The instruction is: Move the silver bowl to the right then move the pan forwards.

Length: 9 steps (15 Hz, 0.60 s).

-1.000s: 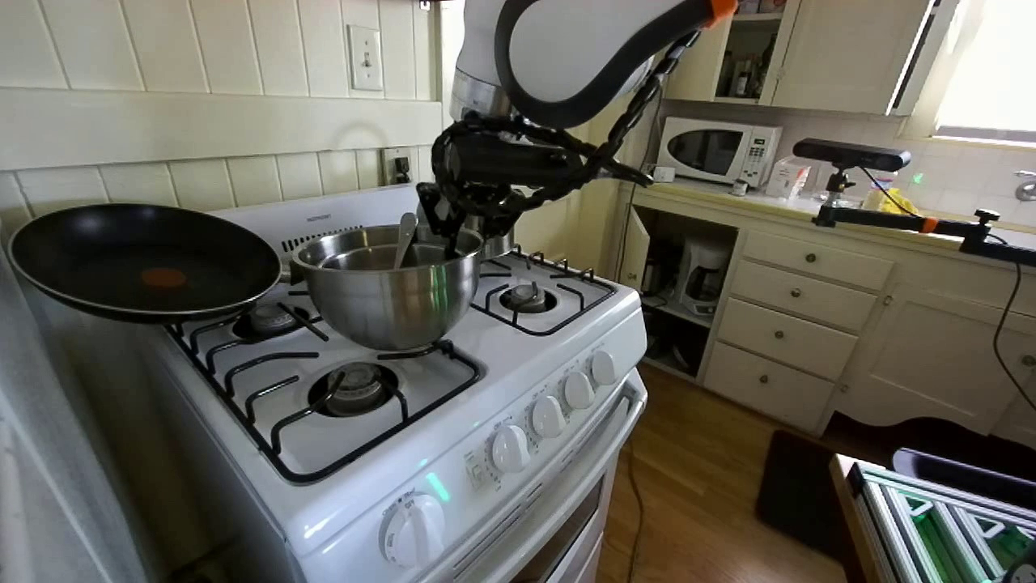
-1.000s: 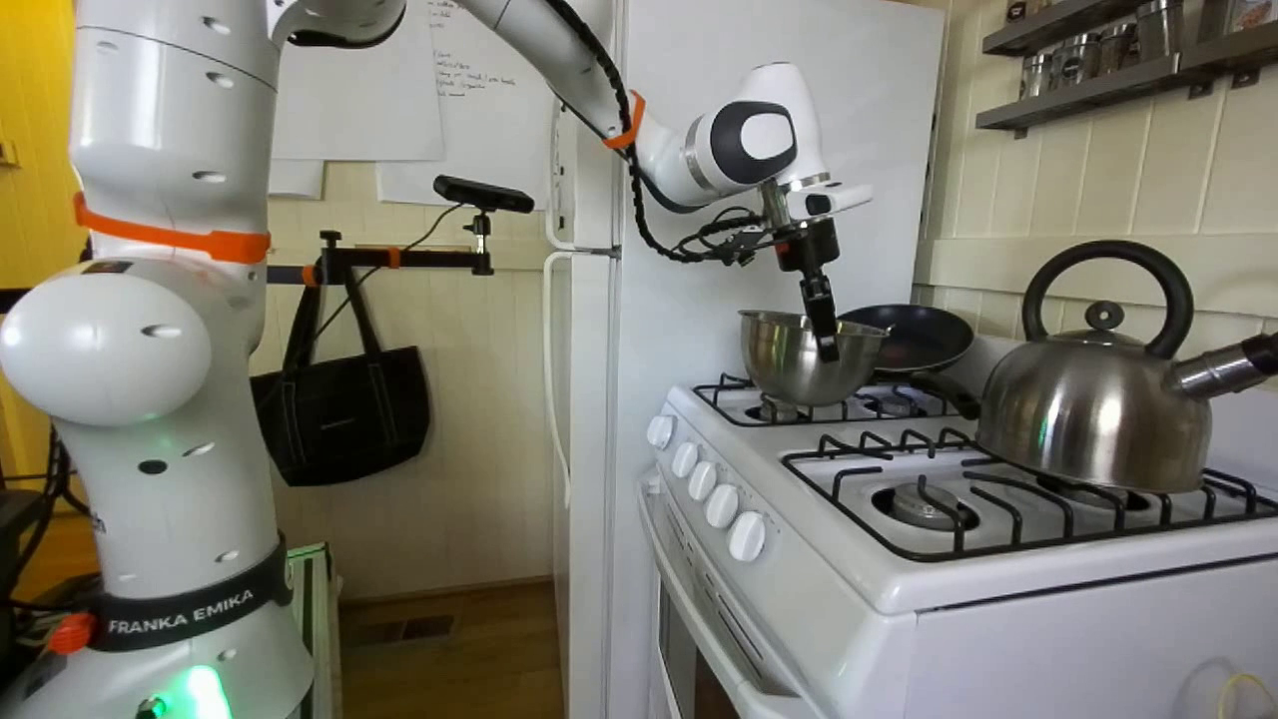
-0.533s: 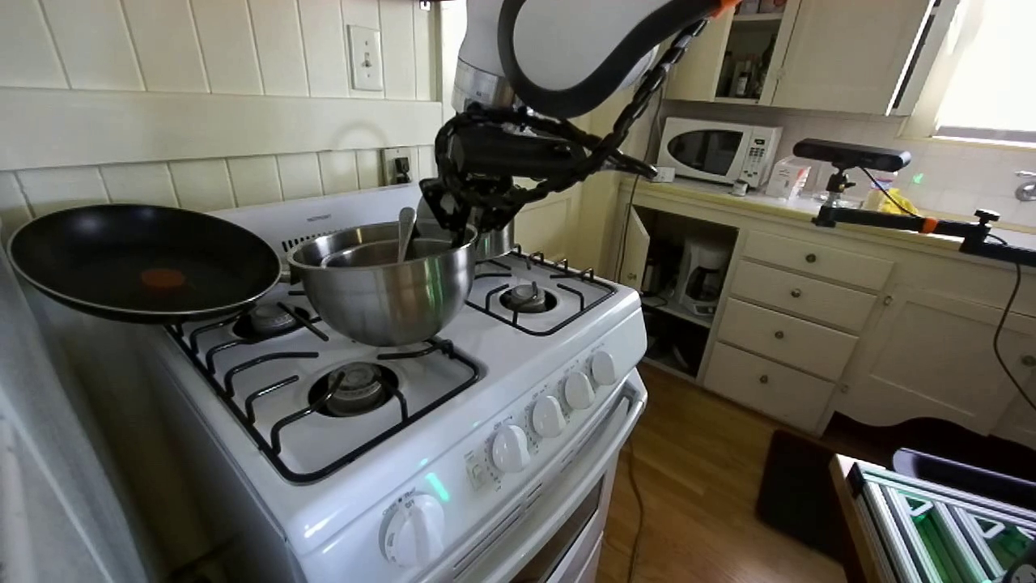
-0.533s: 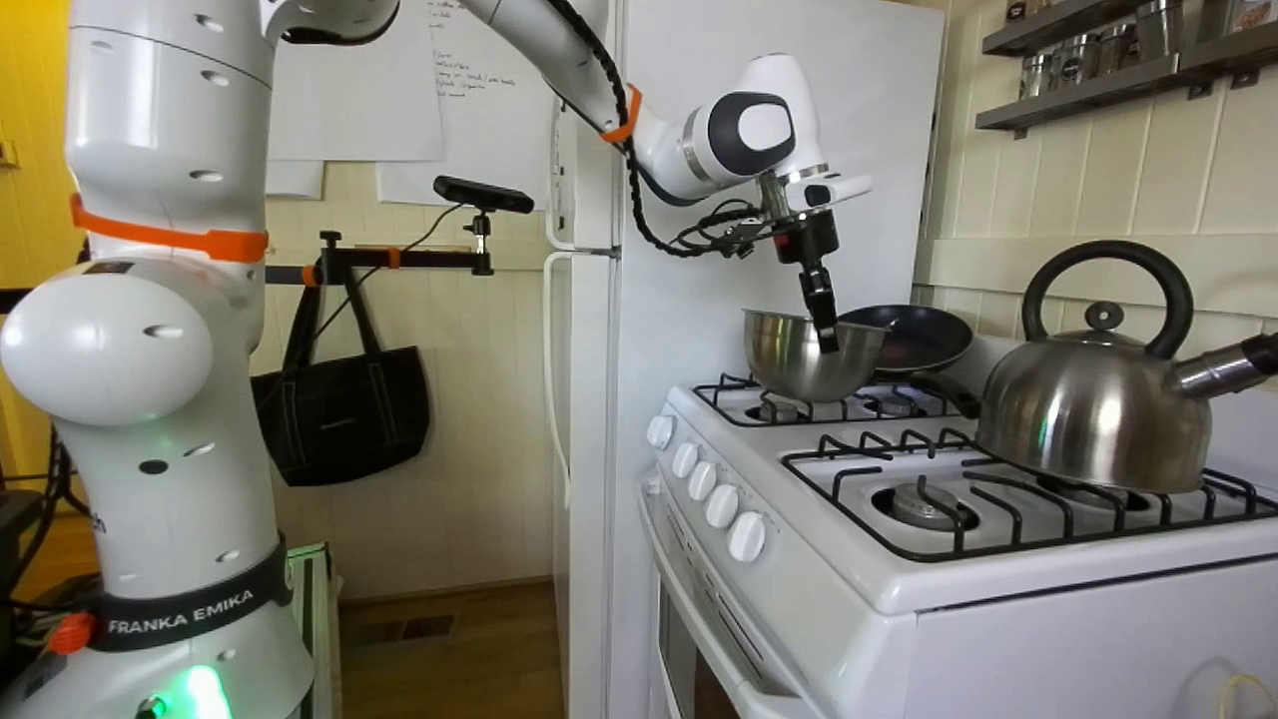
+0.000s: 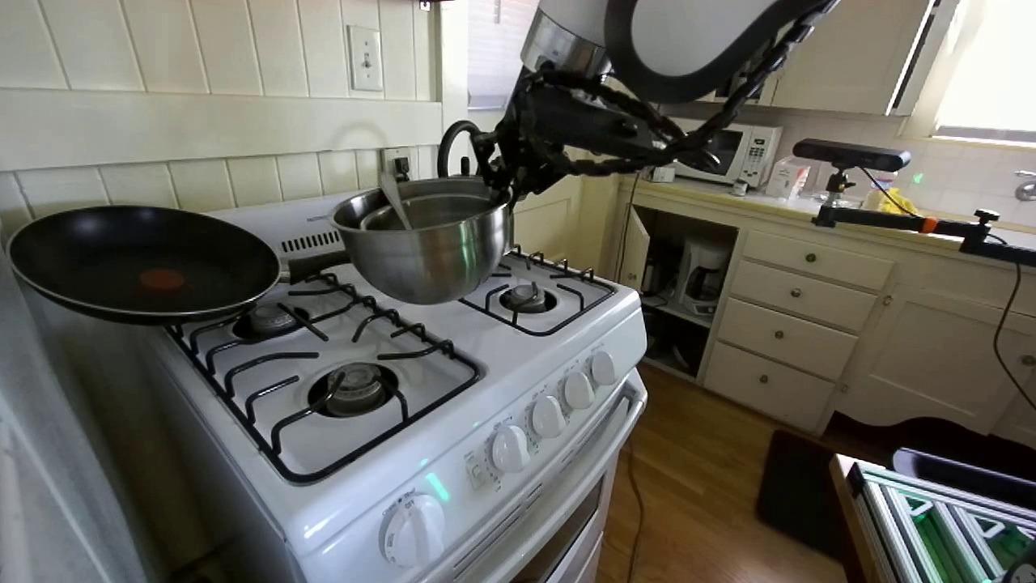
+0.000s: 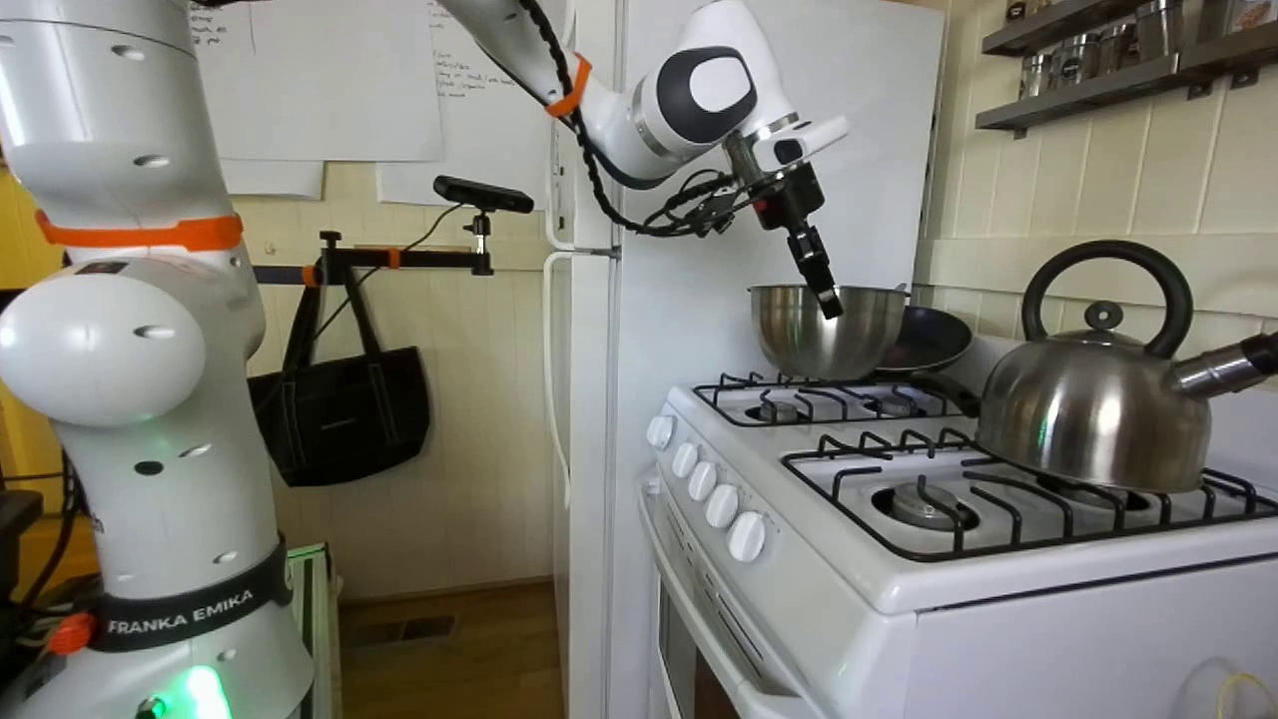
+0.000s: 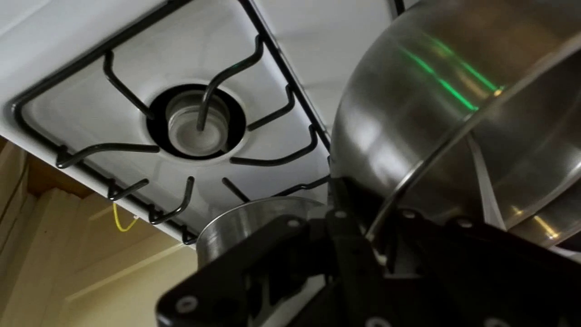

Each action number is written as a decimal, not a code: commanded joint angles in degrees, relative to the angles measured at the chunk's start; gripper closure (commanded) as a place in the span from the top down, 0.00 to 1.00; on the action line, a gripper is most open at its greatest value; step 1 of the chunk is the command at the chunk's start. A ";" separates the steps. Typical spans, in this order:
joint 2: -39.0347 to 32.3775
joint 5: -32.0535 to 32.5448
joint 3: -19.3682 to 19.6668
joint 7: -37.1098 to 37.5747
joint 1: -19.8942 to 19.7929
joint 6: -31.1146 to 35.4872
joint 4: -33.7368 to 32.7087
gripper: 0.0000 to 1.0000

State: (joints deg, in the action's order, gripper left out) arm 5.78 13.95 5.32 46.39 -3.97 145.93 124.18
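Deep round silver steel bowl has risen since half a second ago in both exterior views and shifted right in an exterior view; its base appears to hang above the white enamel gas stove. The large shallow round black frying pan has not moved, though its handle, hidden earlier, now shows. Reading: bowl step under way, set-down not yet done, pan step not begun. Probable target: the round front burner before the domed steel kettle with black handle.

Pale metal utensil inside the bowl leans further over than before; could slide.

Pose: black gripper clamped on the bowl's rim, which runs between its fingers in the wrist view. White robot arm reaches over, wrist slanted, fingers angled down and rearward. One-sided hold, so tipping is a risk.
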 commanded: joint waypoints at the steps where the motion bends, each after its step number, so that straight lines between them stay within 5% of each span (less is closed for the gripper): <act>1: 7.88 2.07 -1.69 6.36 -2.78 6.13 9.44 0.04; 9: 20.56 5.17 -5.26 19.13 -15.01 9.26 21.60 0.04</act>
State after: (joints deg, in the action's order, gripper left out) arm 18.96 16.77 2.07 59.78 -13.53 153.24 140.66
